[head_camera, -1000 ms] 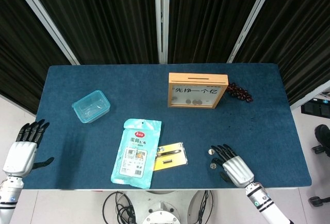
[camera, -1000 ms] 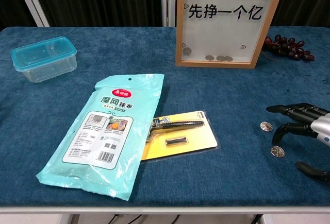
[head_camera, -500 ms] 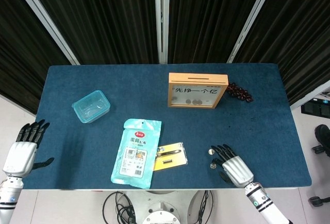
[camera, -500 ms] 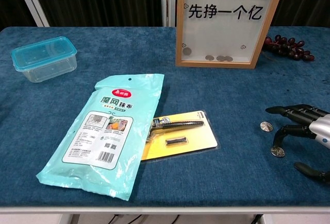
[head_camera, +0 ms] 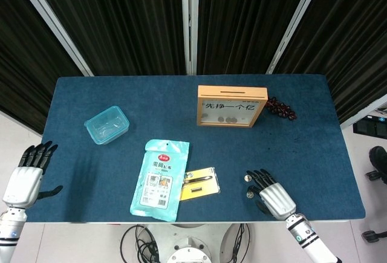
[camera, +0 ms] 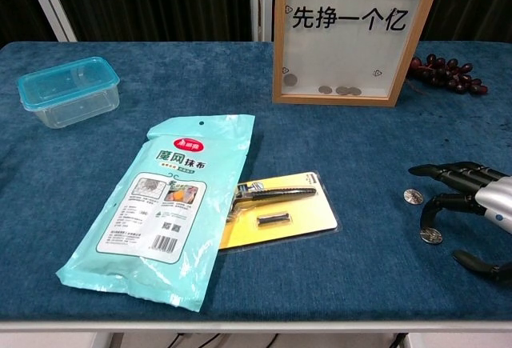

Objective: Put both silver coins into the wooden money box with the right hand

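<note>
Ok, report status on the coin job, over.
Right hand open, fingers spread over two silver coins, neither lifted. Left hand open, off the table edge. Wooden money box upright at the far side. Path between looks free.

The right hand [head_camera: 275, 195] has a silver-grey metallic back plate and thin black fingers [camera: 445, 174] with rounded tips. Behind the hand is a white round wrist segment with a small green mark and a dark ring. The left hand [head_camera: 25, 177] looks the same: a light silver-white back plate, black fingers, a black thumb at its side, and a white wrist below it.
</note>
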Motion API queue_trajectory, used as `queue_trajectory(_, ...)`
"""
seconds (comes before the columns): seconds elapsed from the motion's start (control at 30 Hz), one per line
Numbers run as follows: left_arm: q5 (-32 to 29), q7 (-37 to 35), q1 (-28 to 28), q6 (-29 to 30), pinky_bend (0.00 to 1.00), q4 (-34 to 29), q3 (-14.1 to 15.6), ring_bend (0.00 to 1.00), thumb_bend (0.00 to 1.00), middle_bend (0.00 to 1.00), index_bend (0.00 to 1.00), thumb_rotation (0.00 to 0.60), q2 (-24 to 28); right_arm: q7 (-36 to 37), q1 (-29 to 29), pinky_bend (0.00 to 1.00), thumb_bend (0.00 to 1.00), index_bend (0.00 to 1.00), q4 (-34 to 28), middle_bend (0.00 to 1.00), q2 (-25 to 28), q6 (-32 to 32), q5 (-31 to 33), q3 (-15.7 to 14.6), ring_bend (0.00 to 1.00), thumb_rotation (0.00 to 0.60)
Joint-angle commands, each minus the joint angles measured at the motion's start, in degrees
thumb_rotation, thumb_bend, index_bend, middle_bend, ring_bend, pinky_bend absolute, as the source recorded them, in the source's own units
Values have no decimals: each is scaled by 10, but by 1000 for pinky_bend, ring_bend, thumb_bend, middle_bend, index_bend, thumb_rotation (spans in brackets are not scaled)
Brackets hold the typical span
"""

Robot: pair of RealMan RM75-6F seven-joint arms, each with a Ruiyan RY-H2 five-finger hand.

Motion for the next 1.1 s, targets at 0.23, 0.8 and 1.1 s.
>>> queue_trajectory(0.23,1,-8,0,-1,0,6,0,0,48,0,0,600,-1,-2,0,0,333,415,2,0,-3,2,2,-1,0,600)
queue_trajectory(0.8,9,-34,-1,1,0,21,3,0,48,0,0,600,-1,-16,-4,0,336,523,22,0,-15,18,3,5,0,600)
queue_trajectory(1.1,9,-38,1,5,0,25,3,0,48,0,0,600,-1,-7,-1,0,336,325,29,0,-15,23,-6,1,0,600)
